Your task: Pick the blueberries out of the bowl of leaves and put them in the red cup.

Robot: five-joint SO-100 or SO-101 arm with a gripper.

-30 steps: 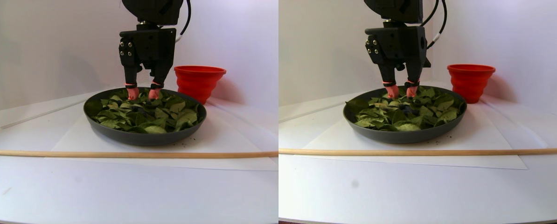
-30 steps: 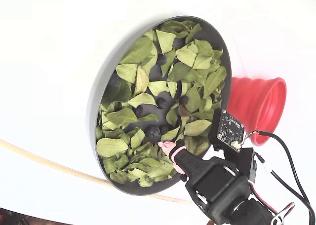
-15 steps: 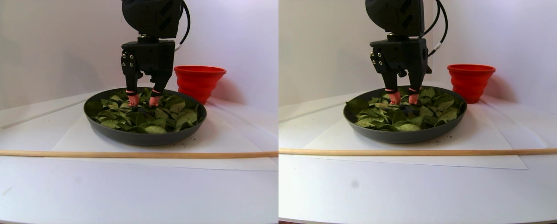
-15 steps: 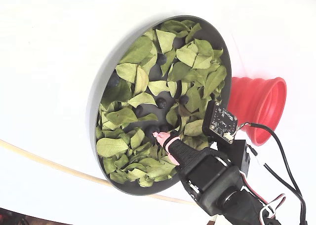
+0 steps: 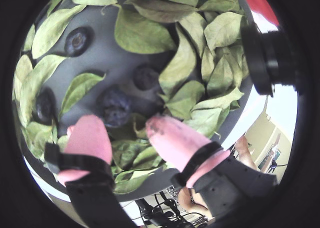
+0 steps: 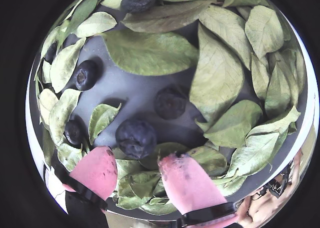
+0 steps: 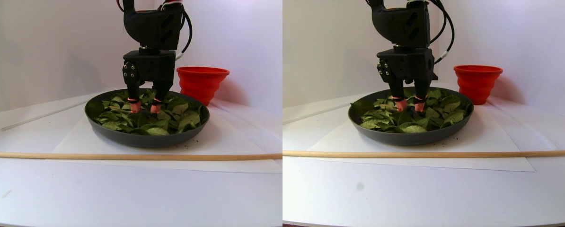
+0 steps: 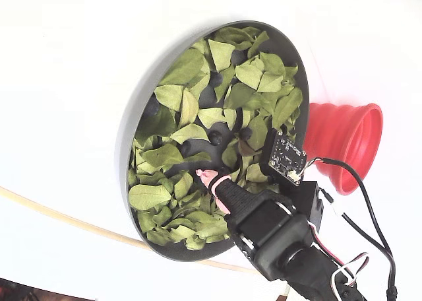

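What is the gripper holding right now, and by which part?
Nothing. The gripper is open, its pink fingertips down among the leaves, with the largest blueberry just ahead of the gap, not between them.

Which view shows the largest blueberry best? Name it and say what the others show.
A wrist view: the largest blueberry sits unobstructed on bare bowl floor, just ahead of the open gripper. The other wrist view shows it darker, partly behind the fingertips. The stereo pair and fixed views hide it behind leaves and the arm.
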